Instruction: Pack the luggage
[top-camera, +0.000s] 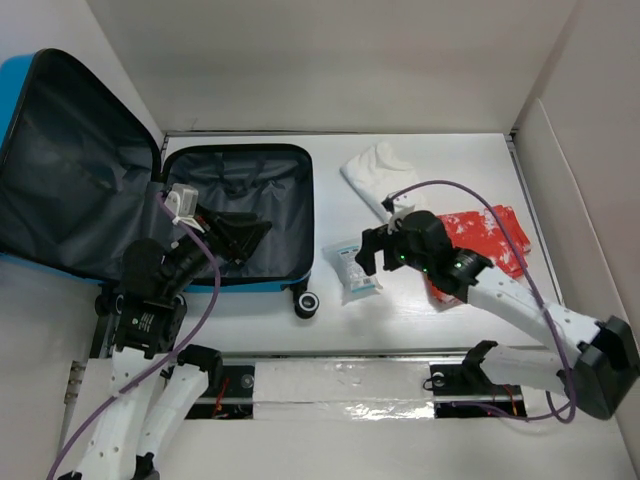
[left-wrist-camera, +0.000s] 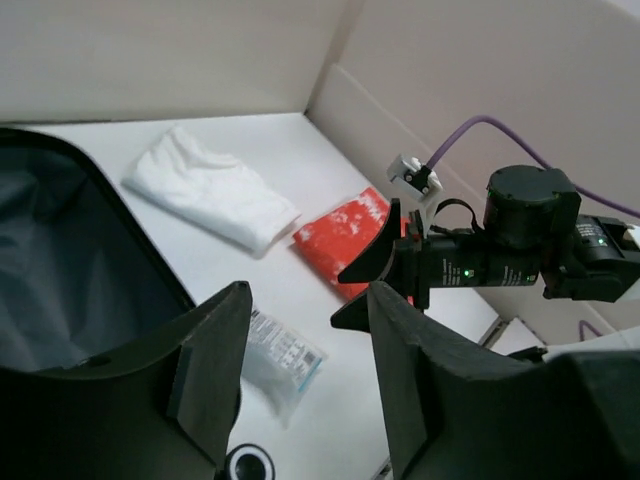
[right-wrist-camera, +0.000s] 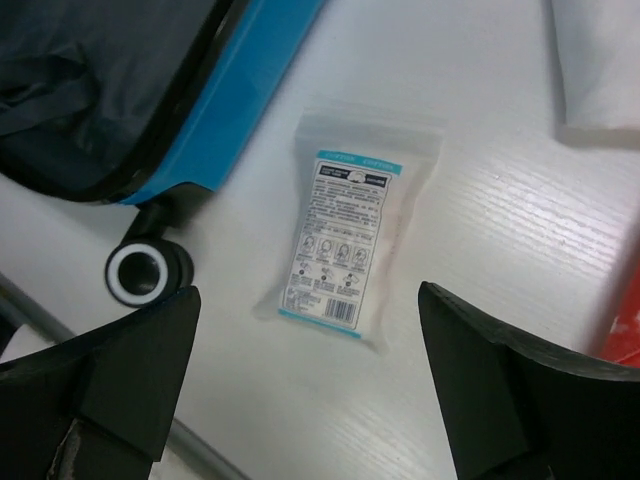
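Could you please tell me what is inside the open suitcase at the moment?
Only wrinkled dark grey lining shows inside the luggage. The left end effector hangs over its near part and hides the floor beneath it.

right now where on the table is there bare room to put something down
Bare table runs along the near edge, in front of the clear packet. There is also a narrow strip at the far side between the luggage and the white cloth. Mid-table is crowded: the right gripper hangs open over the clear packet, with the red packet beside it.
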